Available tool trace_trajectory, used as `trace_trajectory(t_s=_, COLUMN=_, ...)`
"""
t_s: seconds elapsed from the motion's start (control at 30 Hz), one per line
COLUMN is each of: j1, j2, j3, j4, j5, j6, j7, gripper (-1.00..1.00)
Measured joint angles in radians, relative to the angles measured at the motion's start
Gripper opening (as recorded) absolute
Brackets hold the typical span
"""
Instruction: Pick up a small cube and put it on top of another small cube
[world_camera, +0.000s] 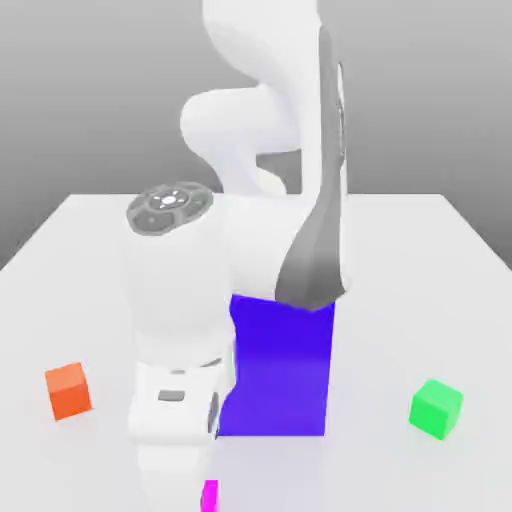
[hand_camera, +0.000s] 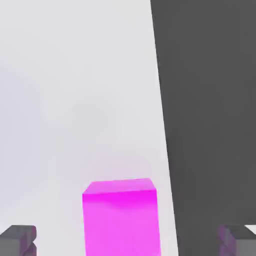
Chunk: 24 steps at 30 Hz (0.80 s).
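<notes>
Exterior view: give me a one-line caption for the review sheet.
White robot arm bent over a magenta cube, a tall blue block behind, orange and green cubes at either side.

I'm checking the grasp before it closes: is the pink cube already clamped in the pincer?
No, the pincer is open, with a gap on both sides of the pink cube.

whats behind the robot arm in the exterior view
A big blue block shows past the arm, partly covered by it. Whatever else the arm hides cannot be seen.
</notes>
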Motion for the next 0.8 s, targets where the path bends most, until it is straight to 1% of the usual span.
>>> trace_trajectory(t_s=0.1, j1=-0.054, j2=0.099, j3=0.067, j4=0.025, j5=0.063, j6=0.074, j7=-0.054, gripper=0.0)
trace_trajectory(t_s=0.13, j1=-0.064, j2=0.111, j3=0.077, j4=0.029, j5=0.031, j6=0.007, j7=-0.067, gripper=-1.0)
trace_trajectory(t_s=0.3, j1=-0.063, j2=0.111, j3=0.077, j4=0.029, j5=0.03, j6=0.004, j7=-0.067, gripper=-1.0)
trace_trajectory(t_s=0.33, j1=-0.07, j2=0.117, j3=0.086, j4=0.034, j5=0.009, j6=-0.023, j7=-0.066, gripper=-1.0)
trace_trajectory(t_s=0.37, j1=-0.072, j2=0.11, j3=0.086, j4=0.03, j5=0.026, j6=0.027, j7=-0.056, gripper=-1.0)
trace_trajectory(t_s=0.4, j1=-0.064, j2=0.089, j3=0.074, j4=0.023, j5=0.025, j6=0.041, j7=-0.041, gripper=-1.0)
trace_trajectory(t_s=0.5, j1=-0.028, j2=-0.004, j3=0.024, j4=-0.003, j5=-0.032, j6=0.0, j7=0.011, gripper=-1.0)
trace_trajectory(t_s=0.53, j1=-0.024, j2=-0.026, j3=0.023, j4=-0.001, j5=-0.039, j6=-0.024, j7=0.013, gripper=-1.0)
trace_trajectory(t_s=0.6, j1=0.006, j2=-0.069, j3=0.039, j4=-0.002, j5=-0.067, j6=-0.06, j7=0.01, gripper=-1.0)
trace_trajectory(t_s=0.8, j1=0.146, j2=-0.211, j3=0.115, j4=-0.049, j5=-0.196, j6=-0.12, j7=0.013, gripper=-1.0)
